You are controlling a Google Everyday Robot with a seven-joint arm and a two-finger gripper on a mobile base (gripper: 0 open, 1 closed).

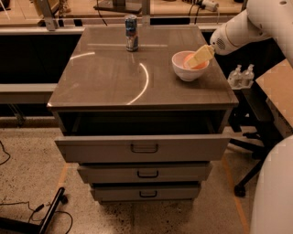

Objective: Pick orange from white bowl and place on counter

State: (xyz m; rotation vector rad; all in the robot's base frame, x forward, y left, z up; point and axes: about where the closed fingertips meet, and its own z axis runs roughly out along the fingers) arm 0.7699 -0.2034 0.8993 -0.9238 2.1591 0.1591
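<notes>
The white bowl point(184, 73) stands on the right side of the grey-brown counter point(110, 80). The orange point(201, 66) lies inside it, partly hidden. My gripper point(196, 58), pale yellow at the end of the white arm, reaches in from the right, slanting down over the bowl's rim onto the orange. The orange rests in the bowl.
A blue-and-silver can point(132, 33) stands at the counter's back middle. The top drawer point(144, 147) is pulled partly out below the counter. Two small bottles point(241, 75) sit on a dark stand to the right. A pale wooden bench point(27, 11) runs behind.
</notes>
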